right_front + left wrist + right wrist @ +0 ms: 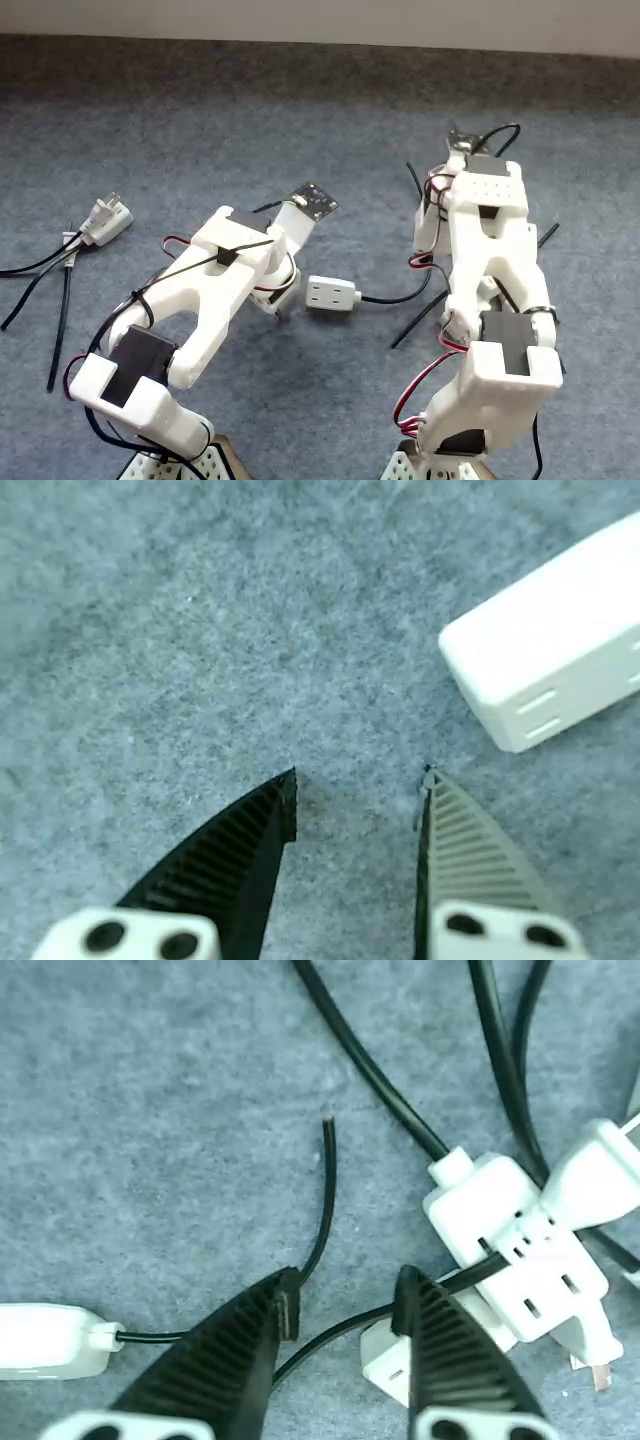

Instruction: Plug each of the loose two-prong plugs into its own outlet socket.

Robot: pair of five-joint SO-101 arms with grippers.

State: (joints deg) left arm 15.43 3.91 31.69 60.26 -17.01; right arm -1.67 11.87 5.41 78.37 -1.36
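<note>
Outlet socket (545, 645) partly beyond the edge, near parted left tool (359, 776)

The outlet block (545, 645) is cut off at the left wrist view's edge.

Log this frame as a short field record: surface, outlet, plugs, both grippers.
surface: grey carpet
outlet block: white, on the carpet between the arms, visible slots empty
loose plug: white, corded, off to the left
plug cluster: white plugs bunched together near the right gripper
left gripper: open, above carpet beside the outlet block
right gripper: open, a black cable crossing between its tips
</note>
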